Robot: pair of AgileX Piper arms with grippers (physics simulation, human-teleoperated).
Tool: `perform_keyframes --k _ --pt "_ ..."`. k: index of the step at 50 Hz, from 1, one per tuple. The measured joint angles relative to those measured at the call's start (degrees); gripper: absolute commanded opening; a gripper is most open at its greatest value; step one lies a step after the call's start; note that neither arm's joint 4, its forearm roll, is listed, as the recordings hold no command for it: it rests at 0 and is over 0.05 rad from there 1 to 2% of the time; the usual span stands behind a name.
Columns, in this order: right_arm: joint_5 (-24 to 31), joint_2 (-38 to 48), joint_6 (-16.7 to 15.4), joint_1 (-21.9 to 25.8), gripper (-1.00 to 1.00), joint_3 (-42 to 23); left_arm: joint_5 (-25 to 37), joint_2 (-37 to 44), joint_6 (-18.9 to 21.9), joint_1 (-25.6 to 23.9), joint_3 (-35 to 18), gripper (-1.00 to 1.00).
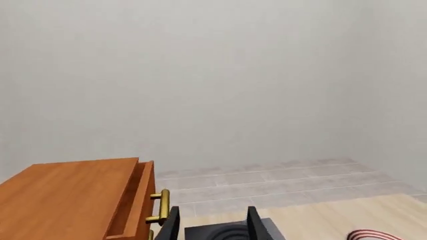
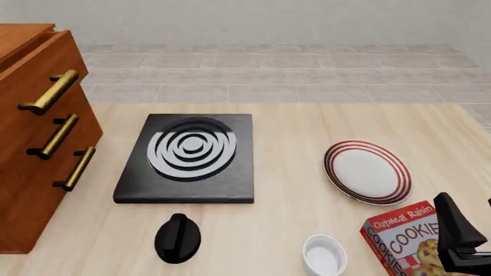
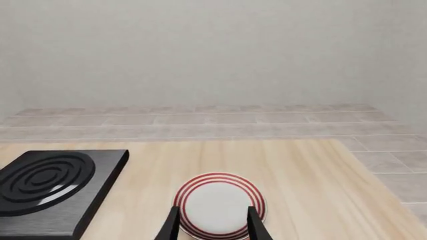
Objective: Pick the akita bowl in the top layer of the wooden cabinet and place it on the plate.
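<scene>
Plate [image 3: 219,205] just beyond the open right pincer [image 3: 212,224], bare.

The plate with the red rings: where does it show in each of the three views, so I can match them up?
Front view: the plate lies on the table right of the black stove, beyond the cookie box.
Right wrist view: the plate sits just past the right gripper.
Left wrist view: only a sliver of its red rim shows at the picture's edge.
Shared landmark: the black stove.
</scene>
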Motion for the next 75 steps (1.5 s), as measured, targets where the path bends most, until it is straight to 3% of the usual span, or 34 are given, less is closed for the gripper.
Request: perform_keyframes --k 27,50,75 --pt "-0.05 0.21 0.09 0.10 1.00 -0.07 4.55 8.95 -0.51 -1.23 -13.21 1.00" --pt "-0.01 0.27 0.12 0.24 1.00 -0.10 9.06 19.62 3.20 -1.26 -21.78 1.00" --pt "0.31 0.01 0.17 0.53 1.00 -0.11 15.27 30.11 6.85 4.29 -26.29 1.00"
